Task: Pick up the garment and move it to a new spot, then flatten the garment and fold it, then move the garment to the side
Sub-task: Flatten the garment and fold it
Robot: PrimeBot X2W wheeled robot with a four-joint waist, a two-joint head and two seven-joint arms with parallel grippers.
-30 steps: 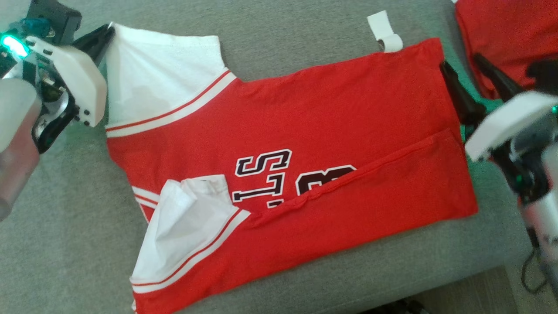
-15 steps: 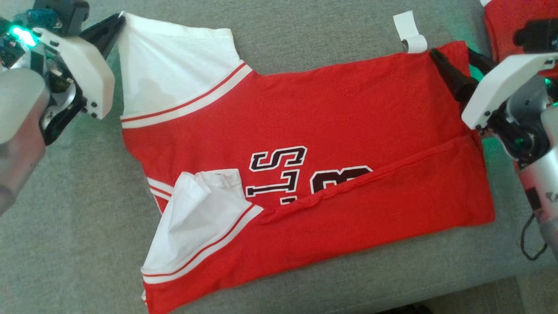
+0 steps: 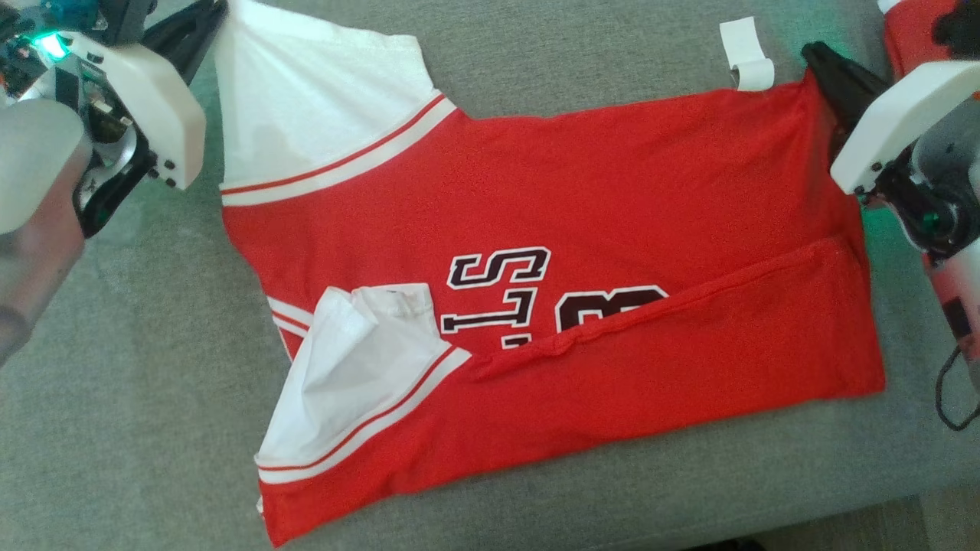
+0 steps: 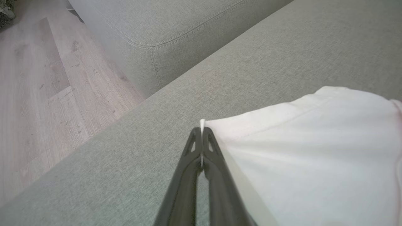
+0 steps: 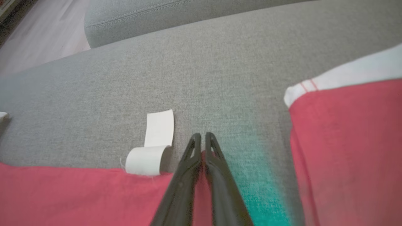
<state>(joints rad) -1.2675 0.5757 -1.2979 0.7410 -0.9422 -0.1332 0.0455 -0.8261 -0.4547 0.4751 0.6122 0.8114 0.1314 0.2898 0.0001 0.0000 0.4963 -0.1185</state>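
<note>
A grey sofa [image 3: 153, 428] seat carries the red jersey [image 3: 582, 199], spread across the middle of the head view from upper left to lower right. Its lower part is folded up over the black lettering [image 3: 498, 298]. A second red garment [image 3: 911, 30] lies in the upper right corner, apart from the jersey. The left jaws, at the upper left, are closed on the corner of the jersey's white sleeve [image 3: 306, 99], and a sliver of white cloth shows between their tips in the left wrist view. The right jaws, at the upper right, are pinched on the jersey's red top corner, just beside a curled white label [image 3: 746, 53] at its edge.
</note>
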